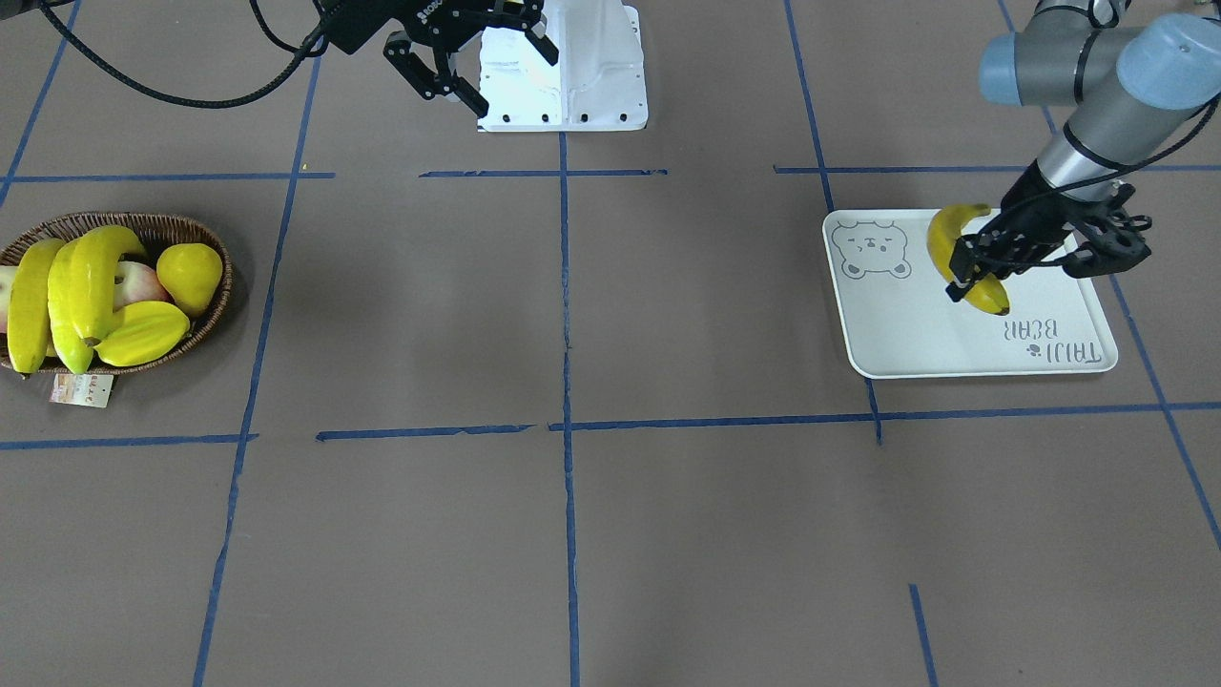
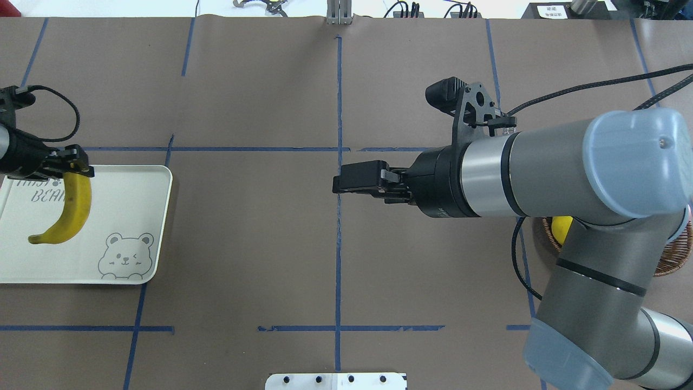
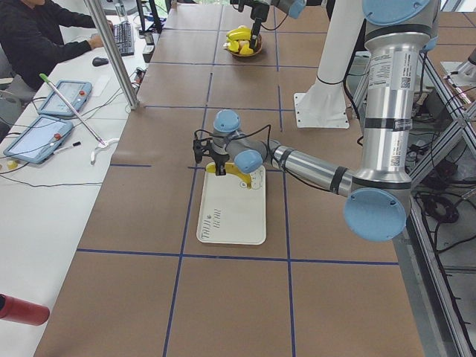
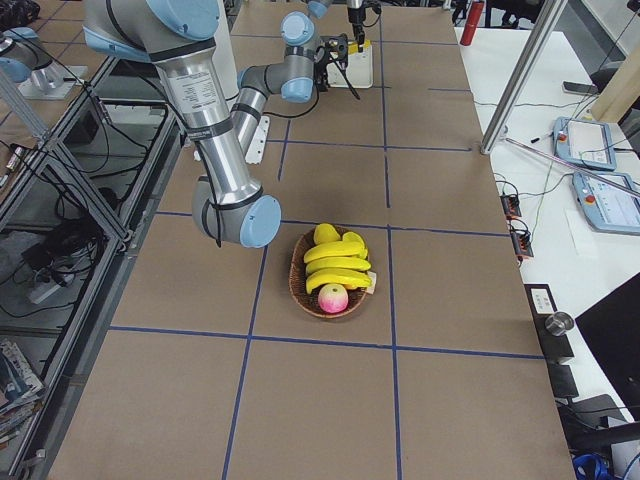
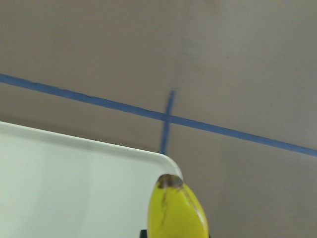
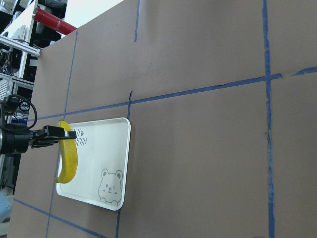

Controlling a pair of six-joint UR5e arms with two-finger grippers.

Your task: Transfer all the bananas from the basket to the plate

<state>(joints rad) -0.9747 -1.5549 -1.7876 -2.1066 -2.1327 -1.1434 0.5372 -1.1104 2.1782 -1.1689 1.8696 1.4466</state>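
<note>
We saw the left gripper (image 1: 969,272) clamped across the held banana (image 1: 949,234), its two jaws pressed against opposite sides of the fruit. The grip sat nearer one end than the middle. In the overhead view the long curved part ran from the jaws toward the bear-face drawing, and only a short stub stuck out past them on the lettering side. The left wrist view showed just the dark tip of that banana, below the camera and near a rounded corner of the tray.

The banana was over the plate (image 1: 906,348), inside its rim. It hung clear of the white surface.

The right gripper (image 1: 472,62) hovered near the middle of the table (image 1: 572,534), well apart from both the plate and the basket (image 1: 196,227). Its jaws were spread and nothing was between them.

At the far end of the table the basket held three bananas (image 1: 95,272), lying side by side across it. Beside them were a star fruit (image 1: 143,334) and a pear-shaped fruit (image 1: 191,277). A paper tag (image 1: 84,389) lay on the table against the basket's edge.
</note>
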